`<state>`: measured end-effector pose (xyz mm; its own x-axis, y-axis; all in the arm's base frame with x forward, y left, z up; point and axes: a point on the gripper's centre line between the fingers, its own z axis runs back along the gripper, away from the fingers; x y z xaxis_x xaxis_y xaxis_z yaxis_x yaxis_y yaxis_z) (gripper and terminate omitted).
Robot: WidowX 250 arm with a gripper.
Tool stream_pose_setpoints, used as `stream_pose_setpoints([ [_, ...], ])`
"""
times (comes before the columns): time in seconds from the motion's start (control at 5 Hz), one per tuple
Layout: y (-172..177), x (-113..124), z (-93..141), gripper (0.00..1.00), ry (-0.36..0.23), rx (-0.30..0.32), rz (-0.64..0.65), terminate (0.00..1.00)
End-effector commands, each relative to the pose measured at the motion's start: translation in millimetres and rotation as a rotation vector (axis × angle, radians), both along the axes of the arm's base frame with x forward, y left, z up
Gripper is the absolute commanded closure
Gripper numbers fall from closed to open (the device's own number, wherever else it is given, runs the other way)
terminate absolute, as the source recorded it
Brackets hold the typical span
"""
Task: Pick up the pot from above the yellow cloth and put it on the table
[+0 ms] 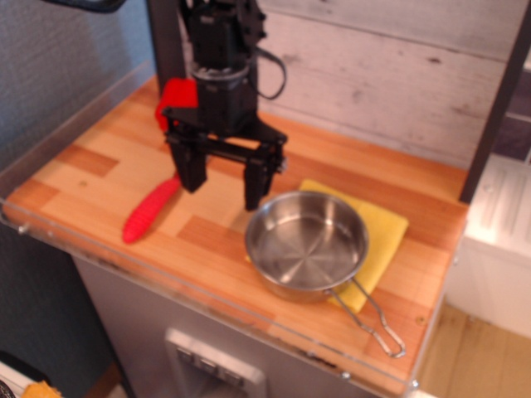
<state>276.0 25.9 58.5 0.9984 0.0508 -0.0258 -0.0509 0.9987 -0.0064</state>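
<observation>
We judge the pot (306, 245) to be light and rigid: a small, shallow round pan of thin shiny steel, its wall low and its rim a narrow hard edge, with a long thin wire-loop handle (371, 317) reaching toward the near right corner of the table (99, 157). It sits on the yellow cloth (383, 240), covering most of it, so that only the cloth's right and far parts show; the pot's near-left rim seems to overhang the cloth above the bare wood. Polished metal is slippery, and a pinch on the curved wall could skate off, so we would take hold across the rim, one finger inside the bowl and one outside; the left rim, nearest the claw, looks like the natural place. The wire handle is thin, springy-looking and lies low over the wood, which we judge a poorer hold, likely to let the pan swing. The cloth is soft, flat and folded, and may drag or ruck if the pot is slid and not lifted. The gripper (221, 189) hangs just left of the pot, its two dark fingers apart and pointing down, holding nothing; we cannot tell whether its right finger touches the rim. The picture is a little blurred. Behind the claw lie a red-handled utensil (151, 209) and a red object (176, 95) on the striped, orange-tan planks edged in clear acrylic.
</observation>
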Motion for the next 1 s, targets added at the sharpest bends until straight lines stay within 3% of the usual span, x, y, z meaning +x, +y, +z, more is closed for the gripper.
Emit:
stream_pose_setpoints([
  [0.0, -3, 12, -24, 0.00, -0.077, 0.019, -0.080, 0.00],
  [0.2, -7, 14, -28, 0.00, -0.085, 0.016, -0.109, 0.00],
  [0.4, -13, 15, -27, 1.00, -0.096, 0.028, -0.144, 0.00],
  [0.8, -21, 11, -16, 1.00, -0.118, 0.040, -0.169, 0.00],
])
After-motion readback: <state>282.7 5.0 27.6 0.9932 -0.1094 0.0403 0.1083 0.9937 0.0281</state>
